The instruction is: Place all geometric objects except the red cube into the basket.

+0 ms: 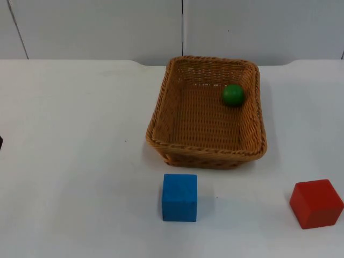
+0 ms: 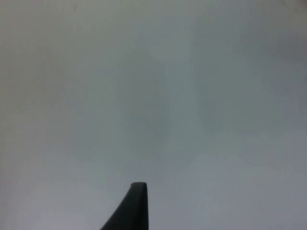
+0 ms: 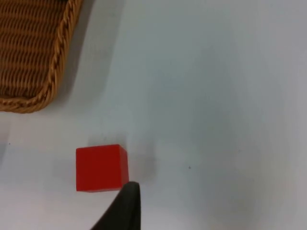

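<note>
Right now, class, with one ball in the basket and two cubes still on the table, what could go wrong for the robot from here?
1. The right tool's fingertip stands well above the level of the red cube, so it might pick up the piece that must stay out.
2. The blue cube sits near the basket, so a clumsy grasp could shove it into the wall.
3. The green ball may roll if the basket gets bumped.

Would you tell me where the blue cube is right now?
In the top view the blue cube sits on the table just in front of the basket, left of the red cube.
</note>
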